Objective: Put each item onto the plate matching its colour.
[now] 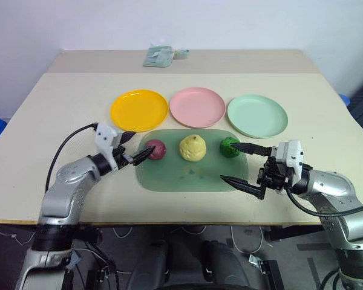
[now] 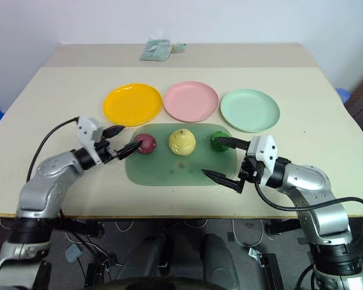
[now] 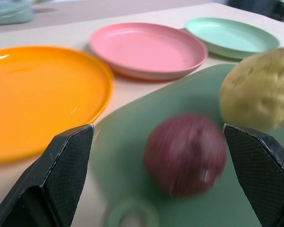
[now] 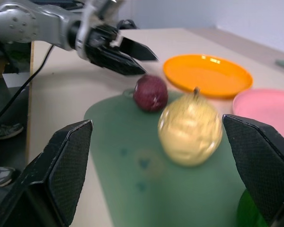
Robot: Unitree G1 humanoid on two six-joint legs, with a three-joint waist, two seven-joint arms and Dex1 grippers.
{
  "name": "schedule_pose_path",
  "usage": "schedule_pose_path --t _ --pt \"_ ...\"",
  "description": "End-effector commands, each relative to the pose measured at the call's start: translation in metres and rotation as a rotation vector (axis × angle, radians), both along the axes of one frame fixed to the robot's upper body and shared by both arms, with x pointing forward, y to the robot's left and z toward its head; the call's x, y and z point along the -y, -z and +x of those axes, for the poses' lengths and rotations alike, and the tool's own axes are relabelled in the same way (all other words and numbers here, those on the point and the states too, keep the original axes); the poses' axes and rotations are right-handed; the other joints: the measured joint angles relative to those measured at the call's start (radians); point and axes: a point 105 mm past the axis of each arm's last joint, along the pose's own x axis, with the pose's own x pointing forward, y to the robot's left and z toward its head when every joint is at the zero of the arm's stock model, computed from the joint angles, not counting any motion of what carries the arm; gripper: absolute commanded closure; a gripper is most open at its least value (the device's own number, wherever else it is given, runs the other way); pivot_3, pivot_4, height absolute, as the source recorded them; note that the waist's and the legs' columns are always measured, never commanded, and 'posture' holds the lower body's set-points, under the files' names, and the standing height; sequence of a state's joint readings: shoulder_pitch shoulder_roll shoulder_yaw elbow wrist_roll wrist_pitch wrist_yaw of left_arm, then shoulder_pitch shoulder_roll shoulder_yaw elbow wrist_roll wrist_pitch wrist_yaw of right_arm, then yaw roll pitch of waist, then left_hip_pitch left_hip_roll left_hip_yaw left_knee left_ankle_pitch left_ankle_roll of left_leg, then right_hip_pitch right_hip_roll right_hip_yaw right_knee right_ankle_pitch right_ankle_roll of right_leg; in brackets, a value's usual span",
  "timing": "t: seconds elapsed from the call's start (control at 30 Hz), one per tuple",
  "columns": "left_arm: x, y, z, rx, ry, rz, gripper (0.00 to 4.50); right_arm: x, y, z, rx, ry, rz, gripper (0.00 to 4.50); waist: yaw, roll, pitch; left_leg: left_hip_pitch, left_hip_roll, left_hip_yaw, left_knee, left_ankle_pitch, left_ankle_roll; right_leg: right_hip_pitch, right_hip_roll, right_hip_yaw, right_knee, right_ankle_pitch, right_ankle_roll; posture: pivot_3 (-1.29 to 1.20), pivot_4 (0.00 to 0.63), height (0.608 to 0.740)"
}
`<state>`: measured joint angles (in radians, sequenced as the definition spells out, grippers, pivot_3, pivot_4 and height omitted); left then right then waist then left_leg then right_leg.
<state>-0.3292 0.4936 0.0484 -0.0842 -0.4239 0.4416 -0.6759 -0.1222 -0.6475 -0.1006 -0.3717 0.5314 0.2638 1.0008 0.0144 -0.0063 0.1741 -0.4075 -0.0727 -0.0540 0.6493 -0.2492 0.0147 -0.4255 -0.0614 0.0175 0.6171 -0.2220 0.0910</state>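
— Where do the balls lie?
— In a row on the green board (image 1: 187, 175): maroon ball (image 1: 155, 149) left, yellow ball (image 1: 193, 147) middle, green ball (image 1: 230, 147) right. Beyond it on the worktop (image 1: 42, 115) lie the orange plate (image 1: 139, 110), pink plate (image 1: 197, 107) and mint plate (image 1: 257, 115), all bare.
— And the arms?
— The left gripper (image 1: 136, 150) reaches level toward the maroon ball, fingers wide apart, empty. The right gripper (image 1: 247, 165) points left, fingers spread wide, the far one just beside the green ball, holding nothing.
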Motion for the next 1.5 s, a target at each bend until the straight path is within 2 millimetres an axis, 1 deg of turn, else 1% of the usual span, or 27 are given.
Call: schedule_pose_path --t 0.03,0.2,0.3,0.37,0.4,0.43,0.47,0.57,0.6,0.7,0.73,0.8,0.9,0.97,1.0,1.07,1.13,1.2,1.3,1.4,1.5 --pt "0.008 -0.001 0.0 -0.034 0.033 0.024 0.0 -0.003 -0.007 -0.002 0.023 -0.005 -0.006 0.02 -0.001 0.0 0.0 0.0 0.0 0.0 0.0 0.0 0.0 0.0 0.0 0.0 0.0 0.0 0.0 0.0 0.15 0.74" --pt "0.015 0.01 -0.004 -0.115 0.063 0.079 0.0 -0.002 -0.009 -0.004 0.029 0.008 -0.007 0.02 -0.001 0.0 0.0 0.0 0.0 0.0 -0.002 0.0 0.0 -0.002 0.0 0.0 0.003 0.0 0.0 0.0 0.15 0.74" --pt "0.019 0.012 -0.007 -0.148 0.083 0.091 0.83 -0.002 -0.011 -0.005 0.034 0.022 -0.004 0.0 0.0 0.0 0.0 0.0 0.0 0.0 -0.001 0.0 0.0 -0.002 0.0 0.0 0.003 0.0 0.0 0.0 0.15 0.74" --pt "0.02 0.011 -0.007 -0.143 0.08 0.116 1.78 0.0 -0.012 -0.005 0.038 0.033 -0.004 0.0 0.0 0.0 0.0 0.0 0.0 0.0 0.0 0.0 0.0 -0.002 0.0 0.0 0.003 0.0 0.0 0.0 0.15 0.74" --pt "0.02 0.01 -0.005 -0.13 0.069 0.127 2.15 0.0 -0.012 -0.005 0.039 0.038 -0.004 0.0 0.0 0.0 0.0 0.0 0.0 0.0 0.0 0.0 0.0 -0.002 0.0 0.0 0.003 0.0 0.0 0.0 0.15 0.74" --pt "0.02 0.008 -0.004 -0.119 0.06 0.134 2.32 0.001 -0.012 -0.005 0.04 0.042 -0.005 0.0 0.001 0.0 0.0 0.0 0.0 0.0 0.0 0.0 0.0 -0.002 0.0 0.0 0.003 0.0 0.0 0.0 0.15 0.74" --pt "0.021 0.004 -0.001 -0.103 0.047 0.128 2.37 0.001 -0.013 -0.005 0.043 0.047 -0.005 0.0 0.001 0.0 0.0 0.0 0.0 0.0 0.0 0.0 0.0 -0.002 0.0 0.0 0.003 0.0 0.0 0.0 0.15 0.74" --pt "0.023 -0.013 0.014 -0.042 -0.02 0.094 2.37 0.001 -0.014 -0.004 0.053 0.062 -0.002 0.0 0.002 0.0 0.0 0.0 0.0 0.0 0.0 0.0 0.0 -0.002 0.0 0.0 0.003 0.0 0.0 0.0 0.15 0.74" --pt "0.024 -0.022 0.023 -0.004 -0.063 0.085 2.37 0.002 -0.014 -0.003 0.059 0.072 -0.002 0.0 0.004 0.0 0.0 0.0 0.0 0.0 0.0 0.0 0.0 -0.002 0.0 0.0 0.003 0.0 0.0 0.0 0.15 0.74" --pt "0.027 -0.041 0.053 0.058 -0.189 0.071 2.37 0.003 -0.016 0.003 0.081 0.103 0.0 0.0 0.014 -0.001 0.0 0.0 0.0 0.0 0.001 0.0 0.0 -0.001 0.0 0.0 0.003 0.0 0.0 0.0 0.15 0.74" --pt "0.031 -0.049 0.064 0.071 -0.216 0.051 2.37 0.004 -0.017 0.007 0.098 0.122 -0.004 0.0 0.015 -0.001 0.0 0.0 -0.001 0.0 0.001 0.0 0.0 -0.001 0.0 0.0 0.003 0.001 0.001 0.0 0.15 0.74" --pt "0.039 -0.06 0.081 0.073 -0.233 0.01 2.37 0.007 -0.02 0.014 0.125 0.157 -0.007 0.0 0.023 -0.001 0.0 0.0 -0.001 0.0 0.001 0.0 0.0 -0.001 0.0 0.0 0.003 0.001 0.002 0.0 0.15 0.74" --pt "0.052 -0.066 0.101 0.047 -0.232 -0.014 2.37 0.011 -0.024 0.024 0.17 0.209 -0.009 0.0 0.024 -0.001 0.0 0.0 -0.002 0.0 0.002 0.0 0.0 -0.001 0.001 0.0 0.004 0.002 0.003 0.0 0.15 0.74" --pt "0.063 -0.067 0.117 0.048 -0.254 0.004 2.37 0.018 -0.029 0.035 0.206 0.262 -0.011 0.0 0.026 -0.001 0.001 -0.001 -0.002 0.0 0.002 0.0 0.0 -0.001 0.001 -0.001 0.004 0.002 0.003 0.0 0.15 0.74" --pt "0.069 -0.068 0.122 0.051 -0.252 0.006 2.37 0.019 -0.03 0.038 0.217 0.273 -0.011 0.0 0.025 -0.001 0.001 -0.001 -0.003 0.0 0.002 0.0 0.0 -0.001 0.001 -0.001 0.004 0.002 0.004 0.0 0.15 0.74" --pt "0.087 -0.069 0.131 0.033 -0.245 -0.015 2.37 0.023 -0.033 0.045 0.242 0.293 -0.011 0.0 0.026 -0.002 0.001 -0.001 -0.003 0.0 0.002 0.0 0.0 -0.001 0.0 -0.002 0.004 0.003 0.005 0.0 0.15 0.74" --pt "0.104 -0.071 0.134 0.026 -0.222 -0.04 2.37 0.024 -0.036 0.048 0.261 0.3 -0.011 0.0 0.026 -0.003 0.001 -0.001 -0.004 0.0 0.003 0.0 0.0 -0.001 0.0 -0.002 0.004 0.003 0.005 0.0 0.15 0.74" --pt "0.116 -0.071 0.134 0.033 -0.196 -0.029 1.36 0.024 -0.037 0.049 0.271 0.308 -0.005 0.0 0.024 -0.003 0.001 -0.001 -0.004 0.001 0.003 0.0 0.001 -0.001 0.0 -0.002 0.003 0.003 0.006 0.0 0.15 0.74" --pt "0.124 -0.073 0.133 0.044 -0.181 -0.033 0.04 0.023 -0.037 0.05 0.278 0.313 -0.007 0.0 0.017 -0.003 0.001 -0.001 -0.004 0.002 0.002 -0.001 0.002 -0.002 0.0 -0.001 0.002 0.003 0.006 0.0 0.15 0.74" --pt "0.129 -0.077 0.132 0.054 -0.167 -0.051 0.04 0.022 -0.037 0.05 0.281 0.319 -0.003 0.0 0.013 -0.003 0.001 -0.001 -0.004 0.002 0.002 -0.001 0.002 -0.002 0.0 -0.001 0.004 0.003 0.006 0.0 0.15 0.74" --pt "0.129 -0.079 0.127 0.065 -0.078 -0.072 0.04 0.02 -0.037 0.048 0.277 0.32 0.001 0.0 0.014 -0.003 0.001 -0.001 -0.004 0.002 0.004 0.0 0.002 -0.003 0.0 -0.001 0.006 0.003 0.006 0.0 0.15 0.74"
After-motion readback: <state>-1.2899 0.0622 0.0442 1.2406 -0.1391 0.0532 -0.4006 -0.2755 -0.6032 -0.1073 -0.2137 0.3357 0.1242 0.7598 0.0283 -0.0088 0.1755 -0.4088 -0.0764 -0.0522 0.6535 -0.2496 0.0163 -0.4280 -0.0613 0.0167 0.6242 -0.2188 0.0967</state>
